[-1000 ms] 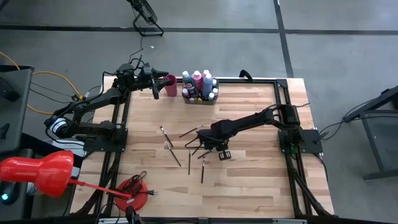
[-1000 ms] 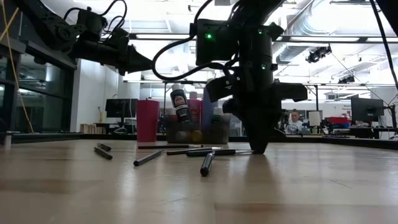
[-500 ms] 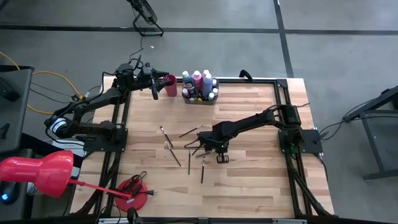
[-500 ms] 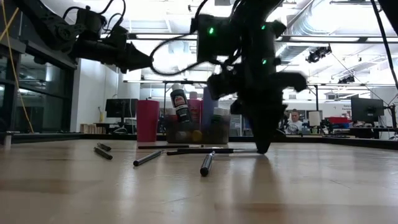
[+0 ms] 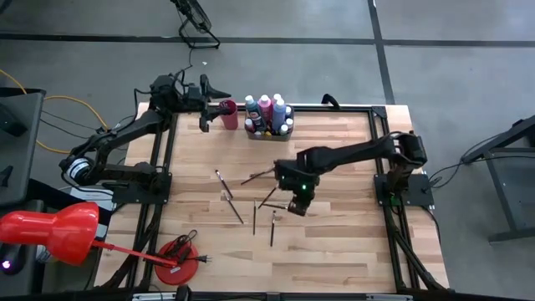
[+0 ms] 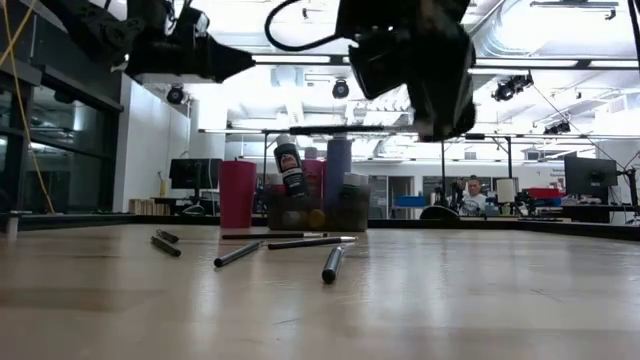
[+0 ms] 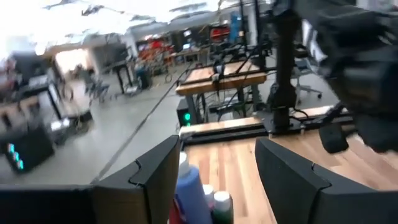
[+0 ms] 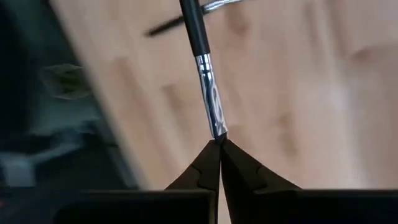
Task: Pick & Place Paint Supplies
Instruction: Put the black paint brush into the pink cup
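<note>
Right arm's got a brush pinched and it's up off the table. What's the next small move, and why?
Probably carry it toward the pink cup at the table's far edge. The right gripper is shut on a paintbrush by its tip, so the grip looks thin: move slowly. The left gripper hangs beside the cup, so keep clear of it.

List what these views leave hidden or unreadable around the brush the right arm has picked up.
- Held paintbrush: its bristle end vanishes between the shut jaws of the right gripper in the right wrist view; its far end is cut by the picture edge.
- High view: the brush's gripped end is hidden under the right gripper.
- Low view: the gripper body is motion-blurred, the brush discernible only as a dark stick.
</note>
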Robot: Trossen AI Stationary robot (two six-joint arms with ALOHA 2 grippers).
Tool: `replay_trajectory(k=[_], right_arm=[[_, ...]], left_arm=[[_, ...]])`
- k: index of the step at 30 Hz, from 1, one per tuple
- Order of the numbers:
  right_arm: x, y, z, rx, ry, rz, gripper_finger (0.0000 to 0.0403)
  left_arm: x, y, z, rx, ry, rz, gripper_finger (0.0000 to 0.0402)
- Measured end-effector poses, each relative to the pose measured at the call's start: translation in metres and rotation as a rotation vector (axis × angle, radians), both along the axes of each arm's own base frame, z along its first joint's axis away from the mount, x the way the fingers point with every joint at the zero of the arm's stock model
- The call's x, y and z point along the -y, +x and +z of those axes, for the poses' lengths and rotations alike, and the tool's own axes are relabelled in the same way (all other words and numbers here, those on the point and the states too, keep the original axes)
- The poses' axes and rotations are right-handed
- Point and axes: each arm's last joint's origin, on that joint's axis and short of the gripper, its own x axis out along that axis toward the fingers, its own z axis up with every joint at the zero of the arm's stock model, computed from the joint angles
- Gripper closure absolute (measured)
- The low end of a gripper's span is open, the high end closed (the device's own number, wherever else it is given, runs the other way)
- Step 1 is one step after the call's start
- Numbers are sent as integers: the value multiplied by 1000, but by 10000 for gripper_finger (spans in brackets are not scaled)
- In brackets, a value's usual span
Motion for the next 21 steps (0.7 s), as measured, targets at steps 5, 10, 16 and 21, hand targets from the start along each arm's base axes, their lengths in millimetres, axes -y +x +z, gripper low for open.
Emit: replay_trajectory(k=[5, 10, 16, 21], right_arm=[[14, 0, 6, -78, 203, -134, 399], [25, 1, 8, -94, 290, -191, 399], [38, 5, 17, -41, 363, -253, 399], [54, 2, 33, 42, 362, -304, 399]], left_arm=[[10, 11, 13, 17, 183, -90, 194], [28, 27, 18, 45, 351, -188, 194], [46, 35, 20, 53, 450, -232, 194], [60, 33, 23, 29, 577, -189, 194]])
